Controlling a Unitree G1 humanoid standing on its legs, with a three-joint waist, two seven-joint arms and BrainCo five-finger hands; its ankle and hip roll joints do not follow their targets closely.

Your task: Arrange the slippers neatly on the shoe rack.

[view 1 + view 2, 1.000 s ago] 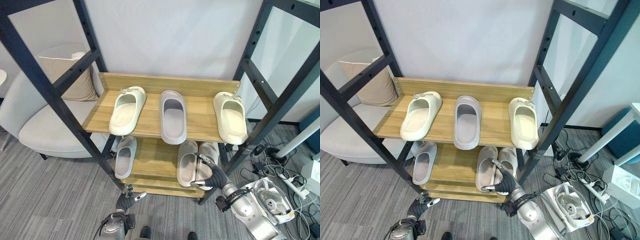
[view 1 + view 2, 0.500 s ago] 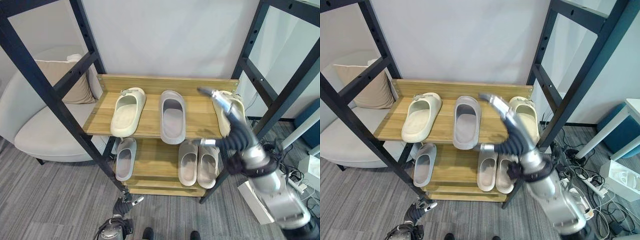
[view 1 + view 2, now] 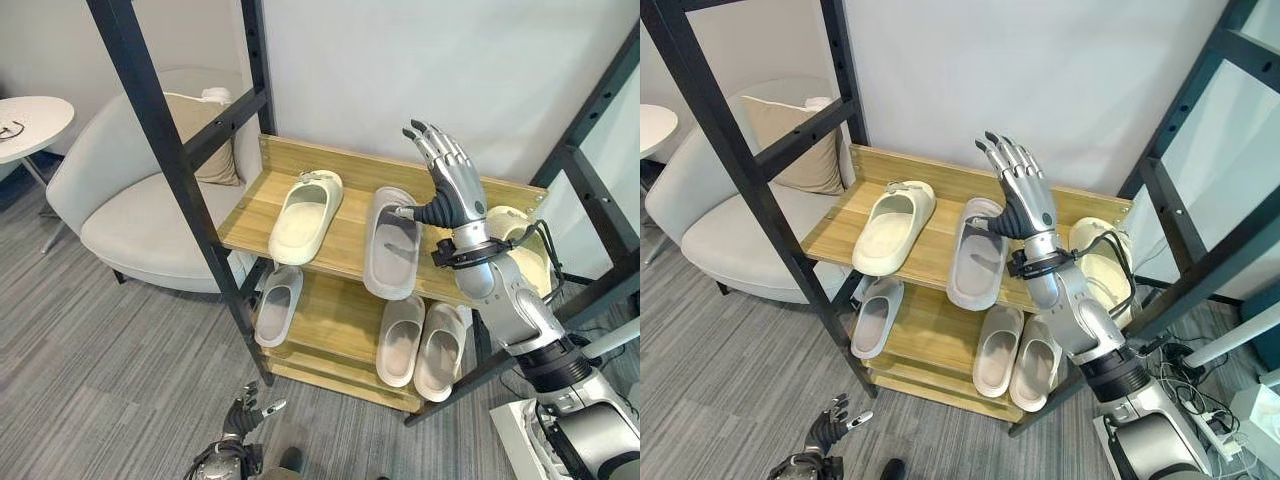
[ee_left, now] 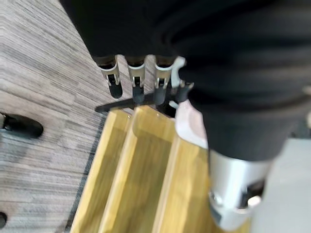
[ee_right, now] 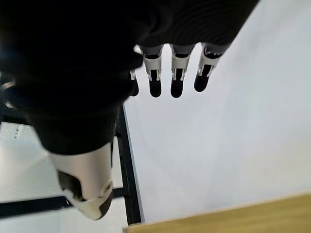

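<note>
Left eye view: the right hand [image 3: 452, 186] is hanging raised above the upper shelf [image 3: 245, 215], fingers straight and spread, thumb out, grasping nothing. Below and left of it, at its 7 o'clock, the grey slipper [image 3: 391, 245] is lying heel toward the camera. A cream slipper [image 3: 303, 205] is sitting at the grey one's 9 o'clock, well apart; a second cream slipper [image 3: 523, 240] is lying at its 3 o'clock, partly behind the arm. On the lower shelf [image 3: 340, 320], one grey slipper [image 3: 276, 304] is lying at the left and a pair [image 3: 420, 342] side by side at the right. The left hand [image 3: 242, 414] is hanging low near the floor, fingers loosely open.

Right eye view: the same arrangement is showing; the upper grey slipper's heel is overhanging the shelf's front edge. An armchair [image 3: 715, 215] is standing at 9 o'clock of the rack.

Left wrist view: the left hand's fingers [image 4: 137, 82] are hanging relaxed over the wooden boards [image 4: 136, 179], carrying nothing.

Right wrist view: the right hand's fingers [image 5: 177, 75] are pointing straight at a white wall [image 5: 233, 141], empty.

Judgement: the slippers look like moulded foam, light, slightly yielding, not fragile, probably smooth. The strap arch or the side walls at mid-length appear the soundest places to take hold.
</note>
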